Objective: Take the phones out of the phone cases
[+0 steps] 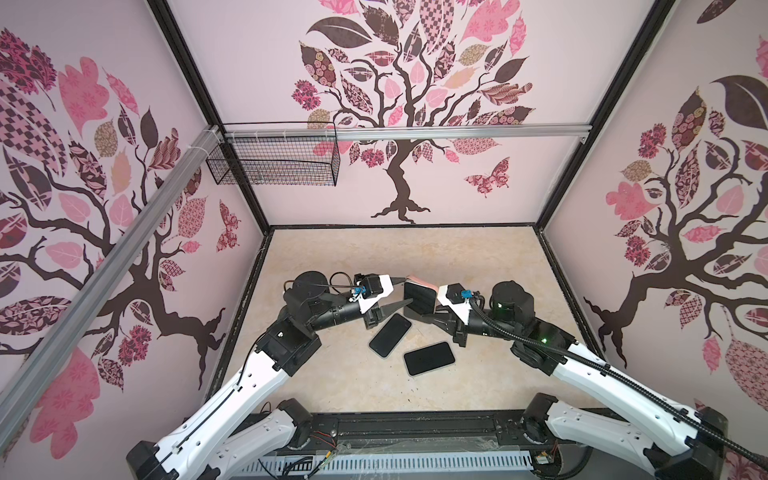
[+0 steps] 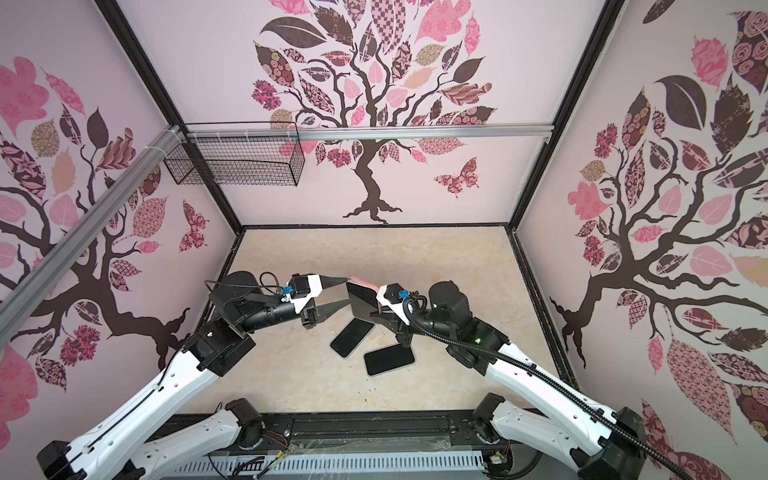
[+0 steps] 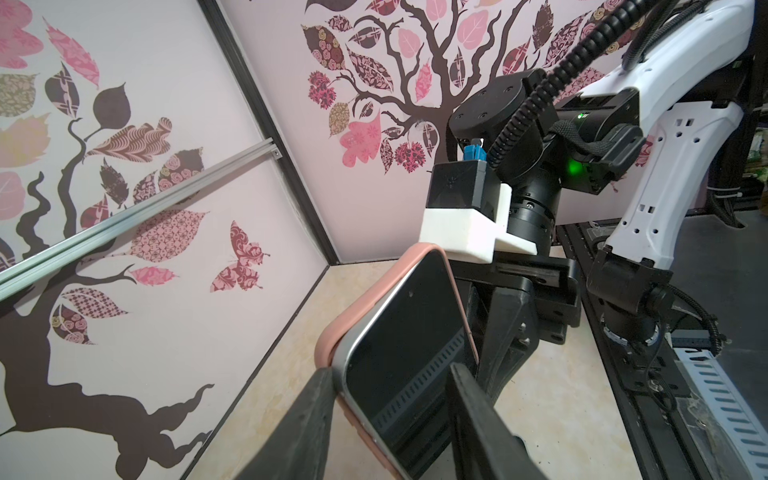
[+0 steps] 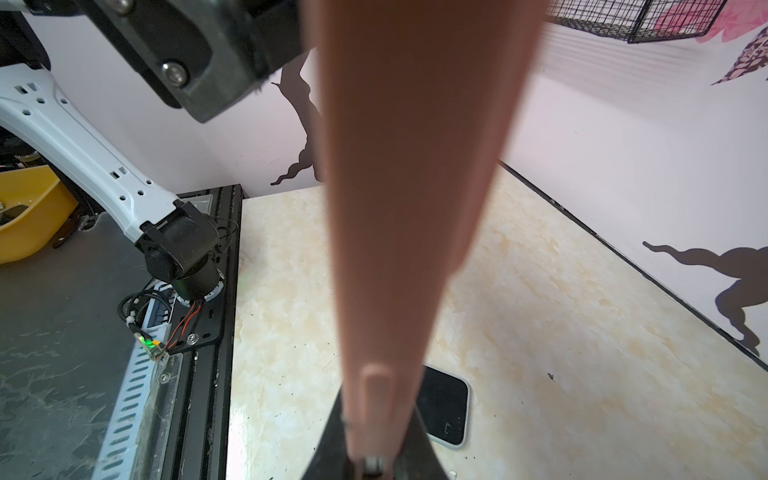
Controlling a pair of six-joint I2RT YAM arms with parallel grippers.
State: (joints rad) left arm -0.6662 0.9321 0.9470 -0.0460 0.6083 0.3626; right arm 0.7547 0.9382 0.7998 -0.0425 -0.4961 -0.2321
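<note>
The left arm and the right arm both rise from the rail at the near edge of the tabletop [image 1: 332, 257] and slope inward. Each forearm bends at the wrist, so the two grippers lie roughly level and point at each other over the middle of the tabletop.

The right gripper [image 4: 376, 415] has its fingers closed on one end of the pink phone case [image 3: 332, 345] and holds it clear of the tabletop. The case stands on edge with its screen side turned toward the left arm. The phone [image 3: 407, 340] sits in the case, and its silver side shows next to the pink rim along one long edge.

The left gripper [image 1: 408, 289] has its fingers parted on either side of the free end. In the left wrist view one finger touches the case rim at a corner and the other lies across the dark screen. Whether these fingers press on the phone cannot be told.

Two bare phones [image 1: 390, 335] [image 1: 429, 358] lie flat and screen up on the tabletop, just beside each other and nearer the rail than the grippers.
</note>
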